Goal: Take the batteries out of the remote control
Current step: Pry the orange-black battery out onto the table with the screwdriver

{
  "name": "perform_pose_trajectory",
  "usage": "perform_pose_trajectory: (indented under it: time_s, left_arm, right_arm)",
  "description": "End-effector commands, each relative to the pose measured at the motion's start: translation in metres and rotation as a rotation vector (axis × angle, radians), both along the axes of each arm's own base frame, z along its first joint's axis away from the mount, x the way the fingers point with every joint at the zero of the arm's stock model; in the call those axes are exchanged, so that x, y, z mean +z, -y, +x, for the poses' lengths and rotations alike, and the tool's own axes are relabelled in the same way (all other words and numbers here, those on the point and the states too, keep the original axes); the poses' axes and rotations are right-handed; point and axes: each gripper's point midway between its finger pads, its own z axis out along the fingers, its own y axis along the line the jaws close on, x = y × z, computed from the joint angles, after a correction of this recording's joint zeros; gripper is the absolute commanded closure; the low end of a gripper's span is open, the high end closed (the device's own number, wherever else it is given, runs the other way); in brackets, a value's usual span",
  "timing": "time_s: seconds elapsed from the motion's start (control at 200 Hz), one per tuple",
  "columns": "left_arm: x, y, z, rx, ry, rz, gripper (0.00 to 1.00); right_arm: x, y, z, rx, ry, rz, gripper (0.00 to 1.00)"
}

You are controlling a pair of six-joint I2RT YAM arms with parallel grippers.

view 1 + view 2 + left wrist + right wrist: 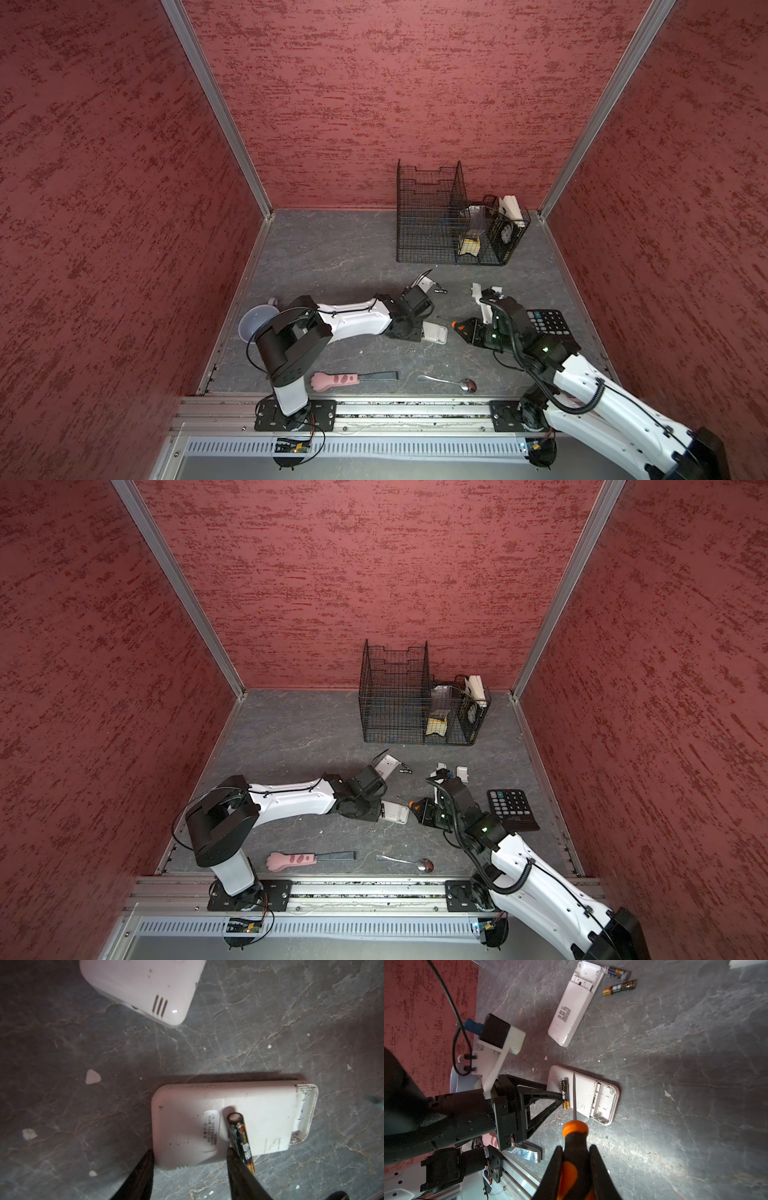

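Right wrist view: left pincer (562, 1095) beside loose battery (565, 1094) on emptied remote control (583, 1095); right pincer (575, 1159) clamping screwdriver (574, 1132). Two batteries (619, 987) already on table (675, 1064). Loose battery yet to be set down there.

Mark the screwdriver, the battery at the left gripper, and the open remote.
screwdriver (575, 1142): right wrist view, orange-and-black handle.
battery (241, 1138): left wrist view, mid-body label.
open remote (583, 1095): right wrist view, white back panel.
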Motion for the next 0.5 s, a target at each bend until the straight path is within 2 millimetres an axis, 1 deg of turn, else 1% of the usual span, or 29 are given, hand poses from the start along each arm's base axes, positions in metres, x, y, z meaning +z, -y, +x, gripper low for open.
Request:
perform_pose_trajectory:
  time_s: [0.0, 0.08, 0.215, 0.281, 0.396, 0.496]
  left_arm:
    - [-0.049, -0.032, -0.025, -0.010, -0.090, 0.164, 0.46]
    - [-0.048, -0.032, -0.025, -0.009, -0.089, 0.166, 0.46]
    - [-0.047, -0.033, -0.024, -0.001, -0.089, 0.168, 0.46]
    - [-0.046, -0.036, -0.023, 0.007, -0.086, 0.181, 0.43]
    - [-0.033, -0.052, -0.023, 0.044, -0.062, 0.221, 0.39]
    - [-0.018, -0.072, -0.024, 0.096, -0.036, 0.236, 0.37]
  right_arm:
    - [0.007, -0.008, -0.010, 0.072, -0.024, 0.019, 1.00]
    - [0.002, -0.010, -0.017, 0.099, -0.049, 0.023, 1.00]
    - [0.003, -0.008, -0.022, 0.109, -0.053, 0.020, 1.00]
    - [0.003, -0.007, -0.023, 0.107, -0.053, 0.018, 1.00]
    - [0.001, -0.008, -0.023, 0.103, -0.057, 0.022, 1.00]
    - [0.001, -0.009, -0.023, 0.103, -0.056, 0.030, 1.00]
